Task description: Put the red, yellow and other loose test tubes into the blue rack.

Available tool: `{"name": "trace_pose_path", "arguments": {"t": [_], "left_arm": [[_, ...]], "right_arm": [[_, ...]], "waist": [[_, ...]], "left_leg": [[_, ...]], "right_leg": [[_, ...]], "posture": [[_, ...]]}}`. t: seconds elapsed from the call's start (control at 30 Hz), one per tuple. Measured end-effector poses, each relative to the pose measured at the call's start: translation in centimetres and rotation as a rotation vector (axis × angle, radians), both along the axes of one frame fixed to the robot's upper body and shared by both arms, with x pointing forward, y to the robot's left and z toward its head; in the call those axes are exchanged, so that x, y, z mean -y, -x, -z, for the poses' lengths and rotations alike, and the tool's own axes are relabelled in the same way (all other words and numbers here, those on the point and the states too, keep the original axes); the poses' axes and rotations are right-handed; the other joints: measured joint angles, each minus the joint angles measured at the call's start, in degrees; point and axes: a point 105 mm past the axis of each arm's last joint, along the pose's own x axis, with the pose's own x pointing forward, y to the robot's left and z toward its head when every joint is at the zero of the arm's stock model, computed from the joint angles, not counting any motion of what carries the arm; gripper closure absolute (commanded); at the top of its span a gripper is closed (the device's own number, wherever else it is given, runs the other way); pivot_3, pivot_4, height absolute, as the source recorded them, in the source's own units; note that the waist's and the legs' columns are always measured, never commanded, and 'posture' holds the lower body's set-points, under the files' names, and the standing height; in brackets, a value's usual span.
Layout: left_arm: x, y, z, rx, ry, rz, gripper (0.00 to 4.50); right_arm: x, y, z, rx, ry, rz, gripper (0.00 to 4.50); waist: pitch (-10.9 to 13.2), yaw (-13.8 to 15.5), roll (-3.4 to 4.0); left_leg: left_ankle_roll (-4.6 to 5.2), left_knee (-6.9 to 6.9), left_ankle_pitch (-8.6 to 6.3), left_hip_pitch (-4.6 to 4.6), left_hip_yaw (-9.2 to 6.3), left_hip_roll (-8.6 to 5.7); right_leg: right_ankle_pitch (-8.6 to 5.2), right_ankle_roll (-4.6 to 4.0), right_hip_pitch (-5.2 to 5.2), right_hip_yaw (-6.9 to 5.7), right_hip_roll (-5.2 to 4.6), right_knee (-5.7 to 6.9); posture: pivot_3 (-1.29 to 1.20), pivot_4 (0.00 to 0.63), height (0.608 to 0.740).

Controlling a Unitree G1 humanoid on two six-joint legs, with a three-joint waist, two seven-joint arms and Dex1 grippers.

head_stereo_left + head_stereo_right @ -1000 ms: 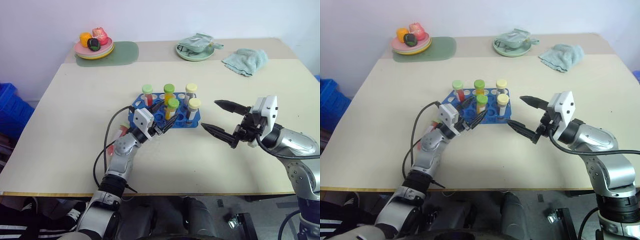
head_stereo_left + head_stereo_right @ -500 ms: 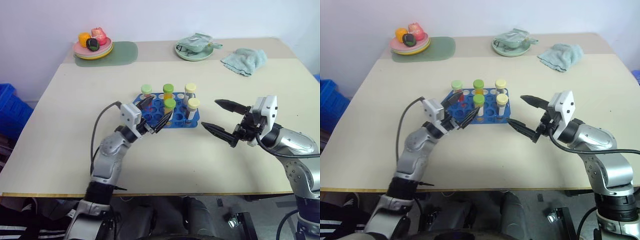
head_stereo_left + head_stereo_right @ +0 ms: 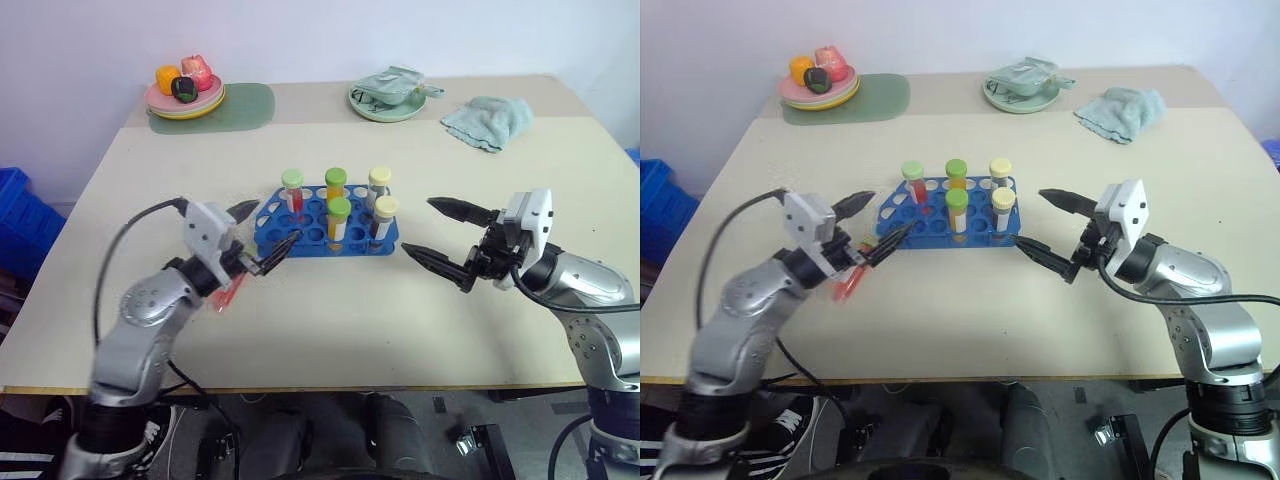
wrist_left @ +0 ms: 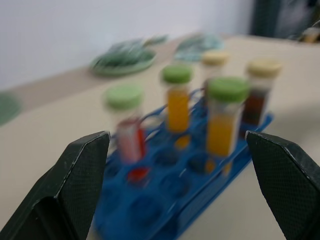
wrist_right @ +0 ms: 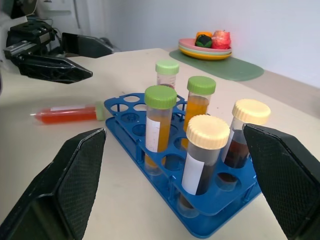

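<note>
Five capped tubes upright in blue rack [image 3: 325,232], red-orange tube [image 5: 67,114] lying beside it, left gripper [image 3: 262,238] and right gripper [image 3: 440,237] wide apart, empty.

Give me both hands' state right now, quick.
Left hand: open, holding nothing; a red tube lies on the table beside the blue rack.
Right hand: open, holding nothing.

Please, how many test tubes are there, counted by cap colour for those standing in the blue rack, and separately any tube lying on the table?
green-capped tubes in the blue rack: 3
pale-yellow-capped tubes in the rack: 2
lying tube on the table: 1
Total: 6
</note>
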Motion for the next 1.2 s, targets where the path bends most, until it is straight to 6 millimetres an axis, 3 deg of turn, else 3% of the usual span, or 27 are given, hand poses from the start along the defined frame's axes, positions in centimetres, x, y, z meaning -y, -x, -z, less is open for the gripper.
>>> {"name": "trace_pose_path", "arguments": {"t": [0.23, 0.37, 0.5, 0.6, 0.97, 1.2], "left_arm": [[-4.3, 1.3, -0.9, -0.281, -0.118, -0.147, 0.07], [-4.8, 0.7, -2.4, -0.307, -0.134, -0.187, 0.07], [-5.6, 0.6, -0.8, -0.411, -0.161, -0.234, 0.07], [-6.2, 0.7, 0.9, -0.589, -0.186, -0.242, 0.07], [-5.4, 0.3, 3.4, -0.897, -0.24, -0.122, 0.07], [-4.8, -0.9, 2.5, -0.966, -0.31, -0.088, 0.07]], "right_arm": [[-0.2, 1.3, 0.6, -0.057, 0.008, -0.095, 0.0], [-1.1, 2.3, 0.8, -0.078, 0.031, -0.173, 0.0], [-1.5, 2.2, 0.8, -0.09, 0.031, -0.183, 0.0], [-1.8, 1.9, 0.3, -0.071, 0.023, -0.183, 0.0], [-2.1, 1.5, 0.1, -0.067, 0.01, -0.167, 0.0], [-2.3, 1.6, 0.1, -0.061, 0.009, -0.159, 0.0]], "waist": [[0.0, 0.0, 0.0], [0.0, -0.1, -0.01], [0.0, -0.3, 0.0], [0.0, 0.0, -0.01], [0.0, -0.2, -0.07], [0.0, 0.0, -0.07]], "left_leg": [[0.0, -0.02, 0.0, 0.02, -0.03, 0.0], [-0.02, -0.03, -0.01, 0.05, -0.05, -0.02], [-0.03, -0.1, -0.01, 0.05, -0.02, 0.05], [-0.03, -0.05, -0.01, 0.03, -0.04, 0.01], [-0.04, -0.06, -0.01, 0.0, -0.09, -0.01], [-0.03, -0.01, -0.01, -0.01, -0.11, -0.08]], "right_leg": [[-0.01, 0.0, 0.01, 0.0, 0.04, 0.01], [-0.01, 0.0, 0.04, -0.01, 0.03, 0.01], [-0.01, -0.01, -0.05, 0.0, 0.09, 0.02], [-0.01, -0.01, -0.01, 0.0, 0.08, 0.02], [-0.01, -0.01, -0.08, 0.0, 0.06, 0.04], [-0.01, -0.01, -0.04, 0.0, 0.01, 0.03]], "posture": [[0.0, 0.15, 0.74], [0.0, 0.15, 0.74], [0.0, 0.15, 0.74], [0.0, 0.15, 0.74], [0.0, 0.15, 0.74], [0.0, 0.15, 0.74]]}}
